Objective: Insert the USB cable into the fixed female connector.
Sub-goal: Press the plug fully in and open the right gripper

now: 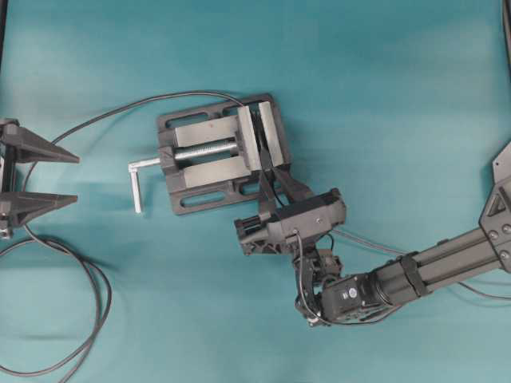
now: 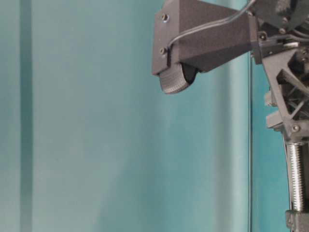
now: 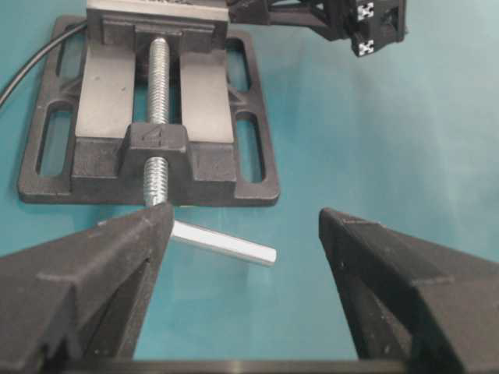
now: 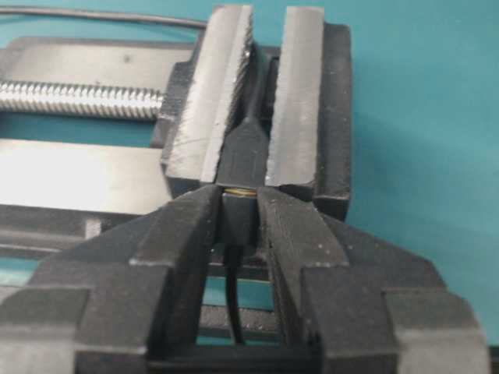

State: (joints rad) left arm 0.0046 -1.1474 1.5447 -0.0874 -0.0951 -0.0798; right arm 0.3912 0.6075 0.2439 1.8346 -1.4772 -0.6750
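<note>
**A:** Black fingers first, closest to the left wrist camera. How does the left end effector (image 3: 245, 222) stand?

**B:** Spread wide, with nothing between the fingers. It sits well above the teal tabletop (image 3: 374, 117) and faces the vise (image 3: 101, 101). Just past its left fingertip lies the silver handle (image 3: 226, 243), and the screw (image 3: 158, 70) runs away from it through the vise body.

**A:** And the right one?

**B:** The right end effector (image 4: 238, 204) is at the far end of the vise, its tips right up against the ends of the vise jaws. The small black plug of the USB cable (image 4: 239, 218) sits between its fingers, and the thin lead drops away beneath it.

**A:** Is it gripping the plug?

**B:** I can't tell. The fingers flank it closely on both sides, but the wrist view doesn't show whether they press on it or only stand beside it.

**A:** Where is the connector (image 4: 248, 152)?

**B:** Clamped between the two ridged vise jaws. It's a dark block tapering away from the plug. The plug's front end meets its mouth, with a thin yellowish glint at the joint. How deep it has gone isn't visible.

**A:** Anything further out?

**B:** A thick black cable (image 1: 92, 311) leaves the far side of the vise, arcs left across the tabletop and loops near the left arm.
</note>
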